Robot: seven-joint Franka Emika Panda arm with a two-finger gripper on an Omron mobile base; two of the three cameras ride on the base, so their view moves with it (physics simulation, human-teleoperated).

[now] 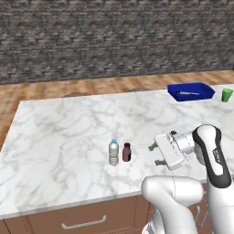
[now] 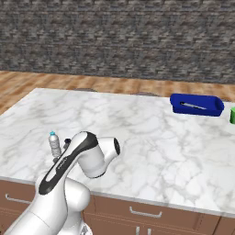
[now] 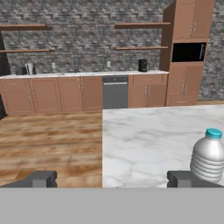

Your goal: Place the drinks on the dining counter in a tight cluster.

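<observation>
On the white marble dining counter [image 1: 68,128] two drinks stand side by side near the front edge: a small clear water bottle [image 1: 114,152] with a blue cap and, just right of it, a tiny purple-brown bottle [image 1: 126,152]. My gripper [image 1: 155,154] hovers a short way right of them, level with them, pointing at them, its jaws open and empty. In the hand view the water bottle [image 3: 209,156] stands just beyond the right fingertip [image 3: 183,178], outside the gap. The right base view shows the water bottle [image 2: 54,144] beside my arm, which hides the tiny bottle.
A blue tray [image 1: 189,91] holding a utensil sits at the counter's far right, with a green cup [image 1: 227,94] beside it. Brown drawers with metal handles [image 1: 83,224] run under the front edge. Beyond the counter, wood floor and wall cabinets [image 3: 65,92].
</observation>
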